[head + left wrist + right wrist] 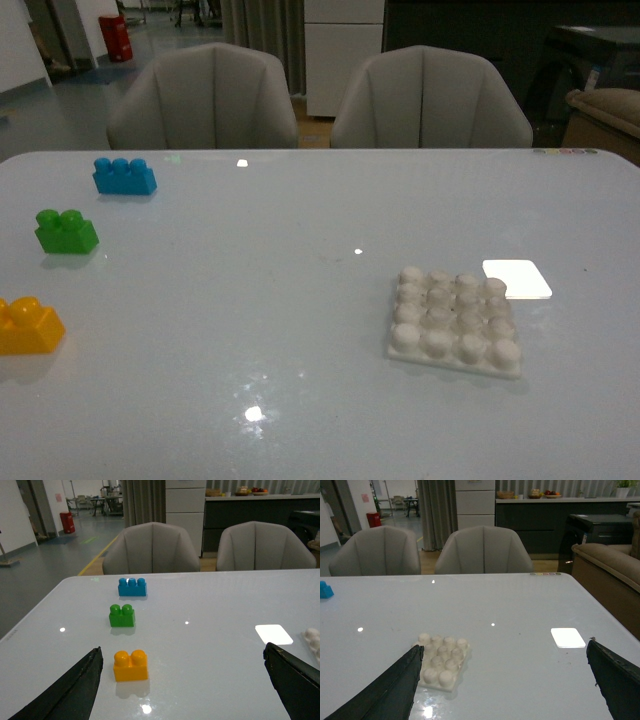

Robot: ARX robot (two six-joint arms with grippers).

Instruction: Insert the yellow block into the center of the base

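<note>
- Both arms hang low over the near edge of the table. The left gripper is spread wide with nothing in it. The right gripper is spread just as wide and is also empty.
- The yellow block sits upright on the table, two studs up, at the near left. It is right in front of the left gripper's gap and touches nothing.
- It looks like hollow moulded plastic, so I would judge it light and rigid, and not likely to crush. The sides look smooth and glossy, so a weak pinch might let it slip or twist.
- I would take it by two opposite flat walls, below the studs, keeping the underside free to go onto the pegs.
- The base lies flat at the near right, well apart from the block, and its sixteen studs are all bare. It looks thin and light, and on this shiny tabletop it may skate if the press is not straight down.
- The flat white rectangle on the tabletop is a light's reflection.
- Further back on the left are a green brick and then a blue brick.
- Two grey chairs stand beyond the far edge.
</note>
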